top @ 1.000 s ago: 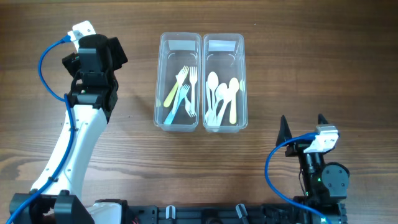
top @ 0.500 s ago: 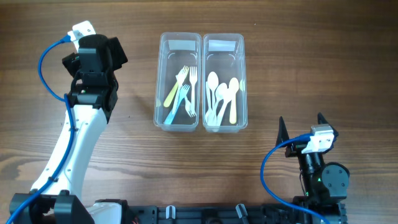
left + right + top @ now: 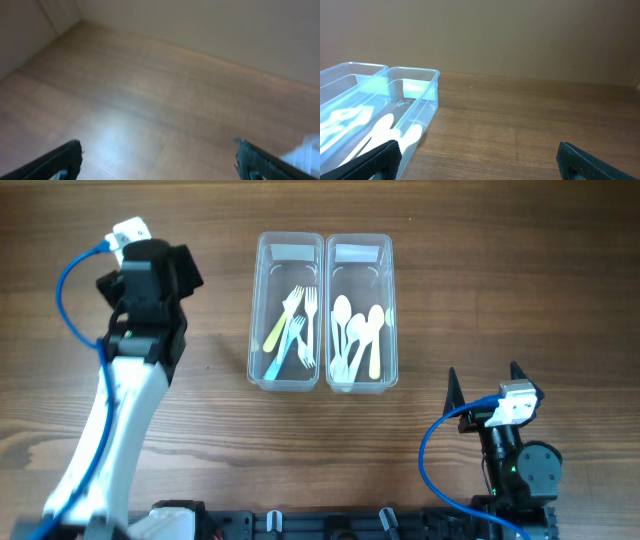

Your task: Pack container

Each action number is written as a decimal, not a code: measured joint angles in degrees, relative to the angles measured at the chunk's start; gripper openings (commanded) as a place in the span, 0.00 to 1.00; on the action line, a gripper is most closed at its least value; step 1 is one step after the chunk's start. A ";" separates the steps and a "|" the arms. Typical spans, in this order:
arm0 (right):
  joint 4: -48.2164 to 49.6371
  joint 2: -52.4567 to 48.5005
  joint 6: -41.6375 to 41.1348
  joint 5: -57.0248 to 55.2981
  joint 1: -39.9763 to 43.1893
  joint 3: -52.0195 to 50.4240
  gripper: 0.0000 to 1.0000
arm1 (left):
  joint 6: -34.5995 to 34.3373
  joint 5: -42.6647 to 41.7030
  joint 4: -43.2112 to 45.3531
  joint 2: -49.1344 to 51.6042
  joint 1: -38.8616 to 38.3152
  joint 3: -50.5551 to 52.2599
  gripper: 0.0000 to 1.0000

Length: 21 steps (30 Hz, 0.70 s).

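My left hand (image 3: pixel 160 161) hangs spread wide over bare table (image 3: pixel 500 270) on the left side, pinching nothing; in its wrist view only a clear edge shows at the far right. My right hand (image 3: pixel 486 385) sits at the near right, fingers also apart and empty, well away from the work. The two clear plastic tubs stand side by side, touching, in the middle of the table toward the far side. The left tub (image 3: pixel 282 275) holds the forks (image 3: pixel 292 330) and the right tub (image 3: pixel 358 280) holds the spoons (image 3: pixel 357 335). I see no cutlery lying outside them, so I judge the sorting done or nearly so. The tubs look thin-walled and light, stiff enough to lift but likely to flex if squeezed, and their surface looks slick. I would pinch over the rim of a short end wall, one finger inside and one outside, and keep the tub level. The plastic cutlery lies loose and would probably slide or rattle if I tipped it.
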<state>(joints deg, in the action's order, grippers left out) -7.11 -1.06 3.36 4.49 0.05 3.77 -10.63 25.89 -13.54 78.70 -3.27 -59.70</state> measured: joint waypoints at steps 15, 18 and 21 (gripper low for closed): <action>0.00 0.28 0.02 0.02 0.00 -0.02 1.00 | -0.02 0.24 -13.29 -58.90 -1.86 -0.04 1.00; 0.00 0.28 0.02 0.02 0.00 -0.02 1.00 | -0.07 0.24 -20.04 -64.81 -2.91 -0.28 1.00; -0.02 0.28 0.02 0.02 0.00 -0.04 1.00 | -0.20 -1.14 -27.04 -67.32 -3.06 0.24 1.00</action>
<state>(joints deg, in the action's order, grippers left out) -7.14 -0.78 3.38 4.51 0.05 3.73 -10.83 24.75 -40.58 11.38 -6.33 -59.46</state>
